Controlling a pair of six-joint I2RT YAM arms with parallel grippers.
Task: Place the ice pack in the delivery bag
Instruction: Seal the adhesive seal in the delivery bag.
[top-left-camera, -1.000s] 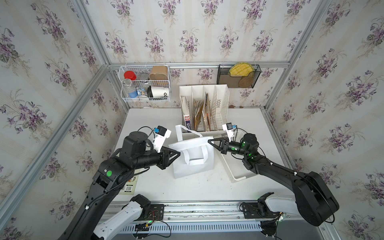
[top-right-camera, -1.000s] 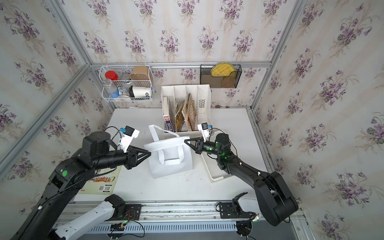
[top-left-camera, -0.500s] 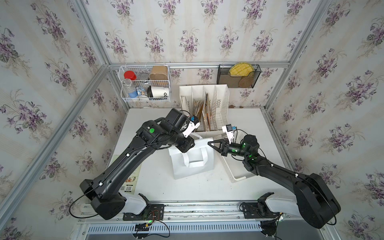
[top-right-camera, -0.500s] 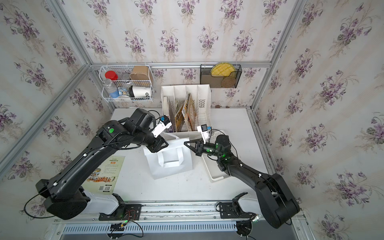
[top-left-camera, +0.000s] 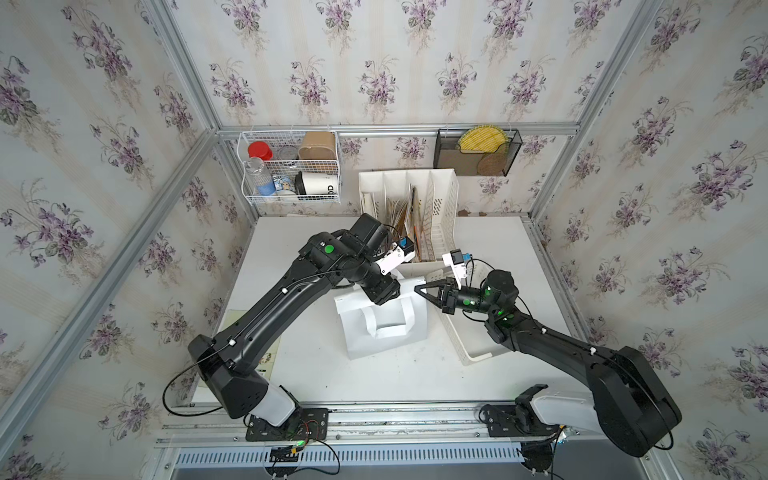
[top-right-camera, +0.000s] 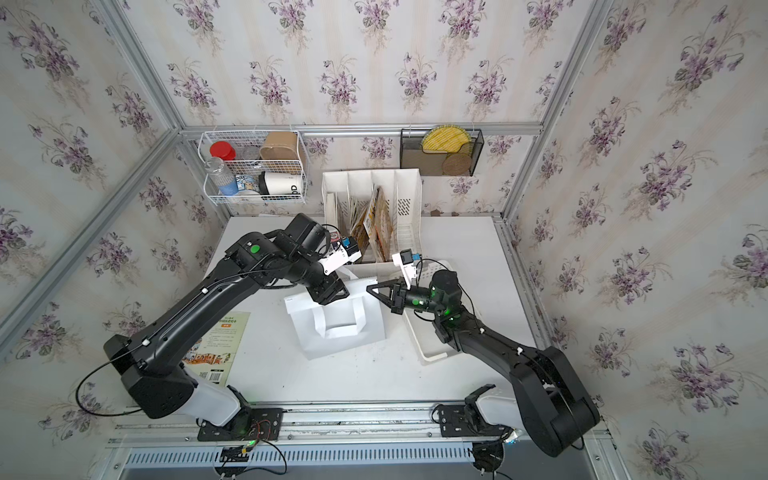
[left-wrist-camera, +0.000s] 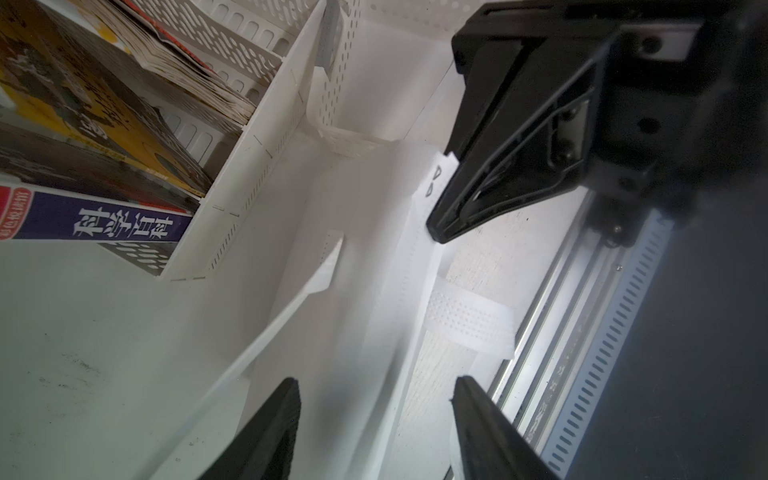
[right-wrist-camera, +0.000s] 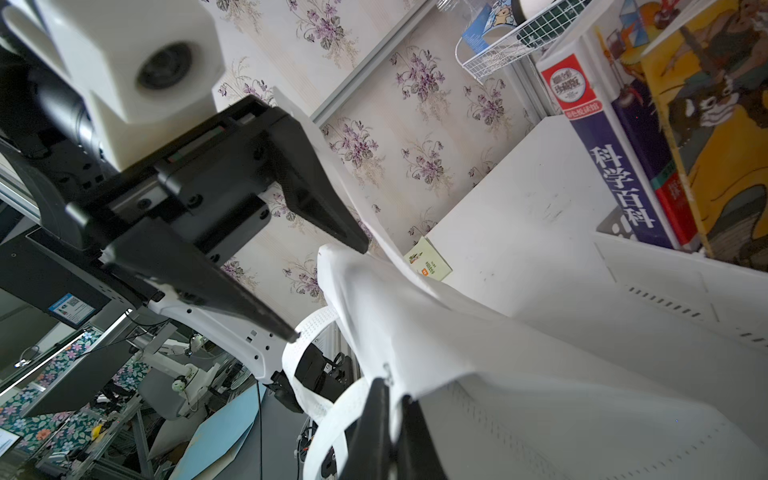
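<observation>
While right claw (top-left-camera: 417, 287) pinches soft white delivery bag (top-left-camera: 386, 336) at its rim,
left claw (left-wrist-camera: 374, 380) gapes empty above; slipping fabric could shut its mouth.

Robot lab cell dressed as a home corner.
Floral wallpaper panels (top-left-camera: 374, 62) fill an aluminium frame (top-left-camera: 395, 126) around a white worktop (top-left-camera: 374, 378); the left arm (top-left-camera: 270, 316) and right arm (top-left-camera: 561, 345) bolt to a rail (top-left-camera: 395, 415) at its near edge.

White soft delivery bag (top-left-camera: 382, 332): mouth looks narrow, left gripper (left-wrist-camera: 376, 380) spread above it, right gripper (right-wrist-camera: 390, 392) pinching the rim. White perforated plastic basket (top-left-camera: 469, 353) just beside, on the right. White slotted file rack (top-left-camera: 440, 199) close behind. Bare white table (top-left-camera: 374, 382) in front.
</observation>
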